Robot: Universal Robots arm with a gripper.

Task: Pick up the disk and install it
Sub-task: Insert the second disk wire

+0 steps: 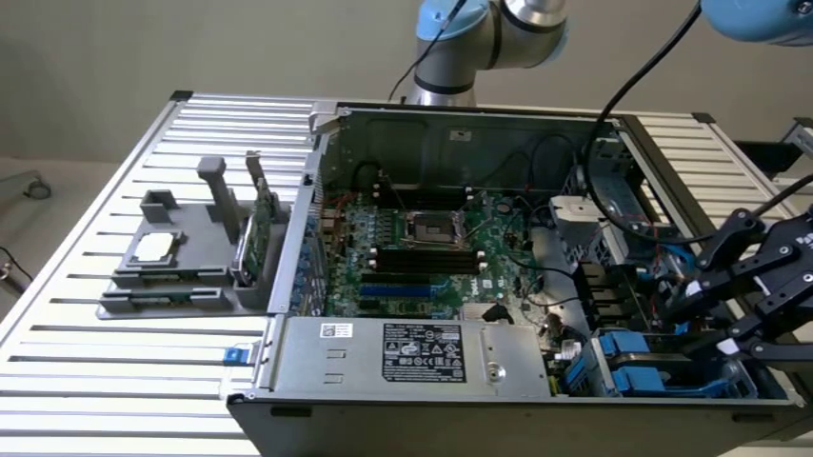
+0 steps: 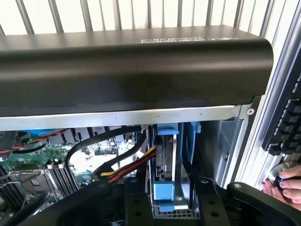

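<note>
The disk (image 2: pixel 165 157) stands on edge in the drive bay of the open computer case, its blue carrier (image 2: pixel 163 194) facing the wrist camera. My gripper (image 2: pixel 171 207) is open, with a black finger (image 2: pixel 136 207) on each side of the carrier and a gap showing on one side. In the exterior view the gripper (image 1: pixel 711 309) hangs over the bay at the case's near right corner, where the disk's blue carrier (image 1: pixel 631 360) sits among the blue frames.
The case's black panel (image 2: pixel 131 61) rises just beyond the bay. Red, yellow and black cables (image 2: pixel 124 167) run beside the disk. A grey holder (image 1: pixel 166 276) at the exterior view's left carries a silver chip (image 1: pixel 152 249) and a green card (image 1: pixel 261 238). A person's hand (image 2: pixel 287 183) rests by a keyboard (image 2: pixel 291 117).
</note>
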